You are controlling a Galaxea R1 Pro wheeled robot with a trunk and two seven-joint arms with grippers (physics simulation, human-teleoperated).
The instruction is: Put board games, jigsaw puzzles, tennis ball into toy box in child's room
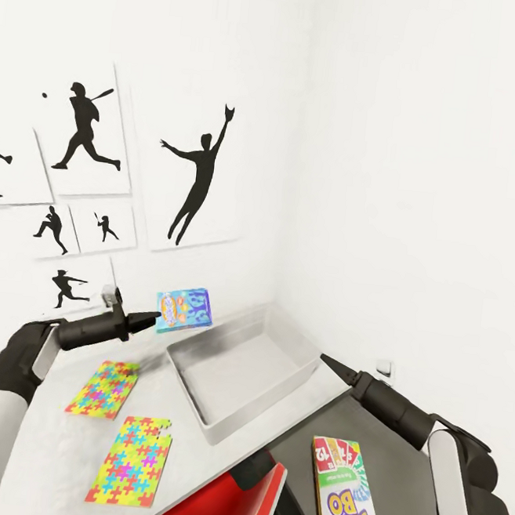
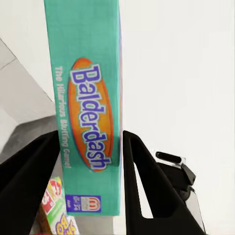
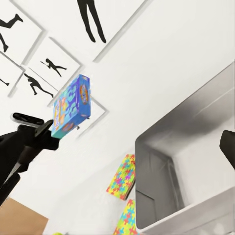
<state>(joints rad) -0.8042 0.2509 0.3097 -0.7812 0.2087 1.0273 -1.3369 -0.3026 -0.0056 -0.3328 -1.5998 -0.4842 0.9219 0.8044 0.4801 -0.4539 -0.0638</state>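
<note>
Our left tool [image 1: 150,322] is grasping the Balderdash box [image 1: 184,309], holding it in the air just beside the far left corner of the grey toy box [image 1: 199,378] on the bench [image 1: 58,443]. Two jigsaw puzzles [image 1: 104,388] [image 1: 132,460] are lying flat on the bench, left of the toy box. Our right tool [image 1: 328,361] is hovering by the toy box's right side; we cannot tell its state. A Skip-Bo box [image 1: 347,494] is lying below it.

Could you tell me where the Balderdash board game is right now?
The Balderdash box is held in the left gripper, in the air beside the toy box's left rim, above the table.
</note>
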